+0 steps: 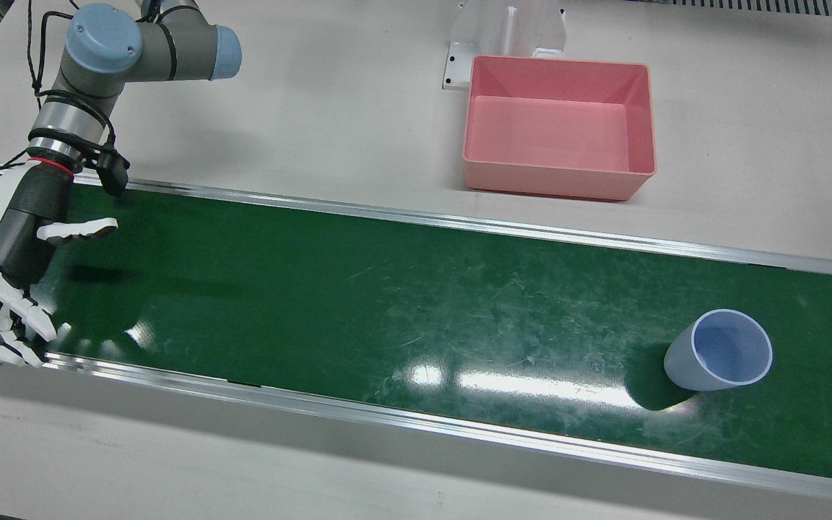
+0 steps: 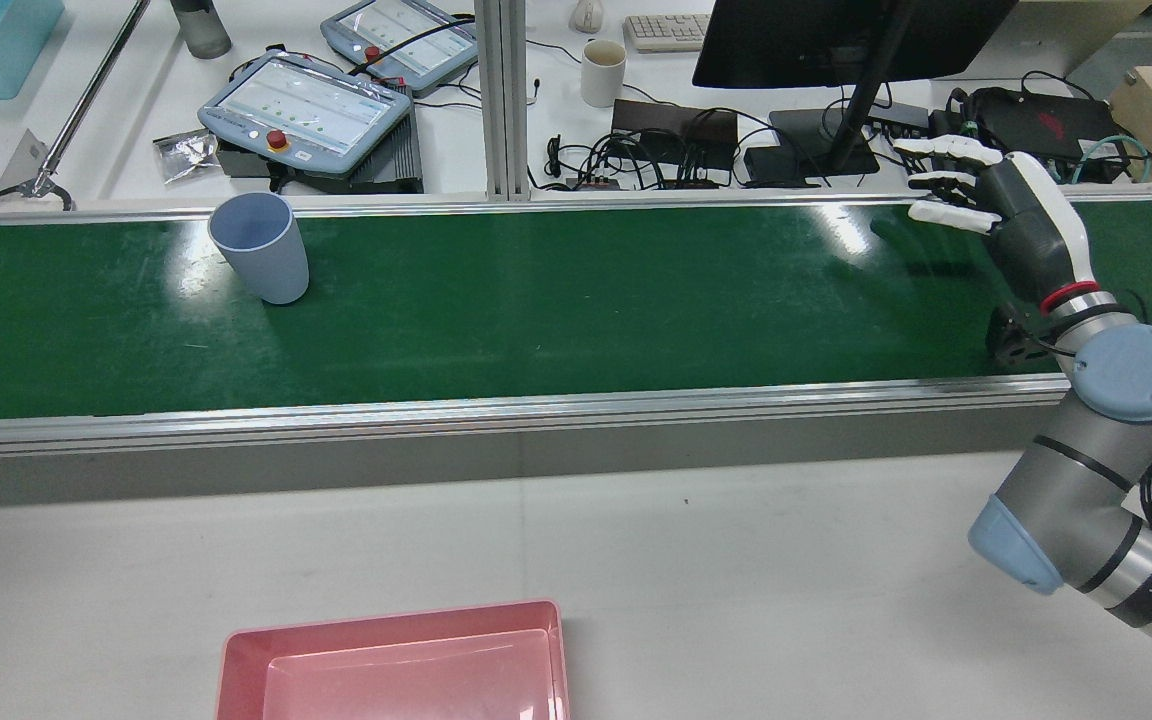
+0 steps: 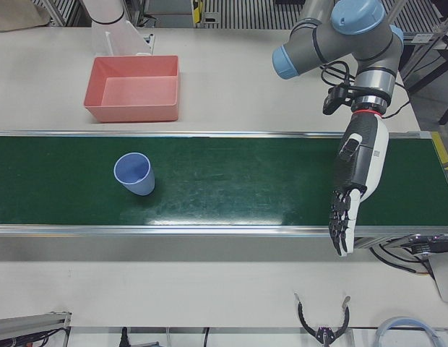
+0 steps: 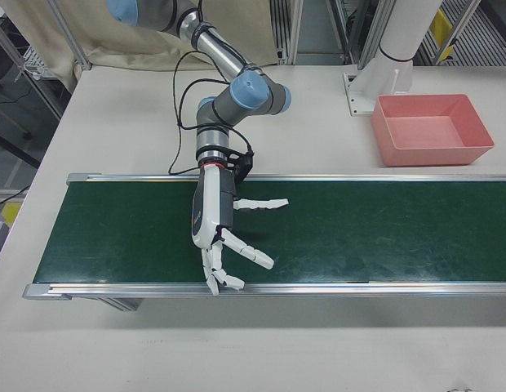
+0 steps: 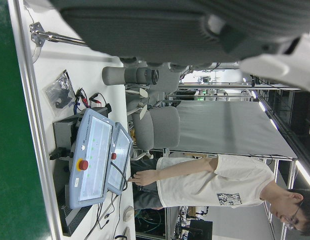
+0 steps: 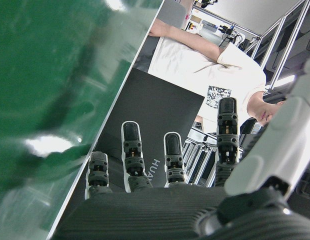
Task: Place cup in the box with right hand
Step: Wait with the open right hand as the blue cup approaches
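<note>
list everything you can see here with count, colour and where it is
cup: one, pale blue, upright on the green belt, far from the hand
box: one, pink, empty, on the white table beside the belt
belt: one, green, across the table
teach pendants: two, grey, on the desk beyond the belt
mug: one, white, same desk
monitor: one, black, same desk
person: one, white T-shirt, by the pendants
right hand: one, white and black, open over the belt's other end
left hand: only its dark underside shows in its own camera view
</note>
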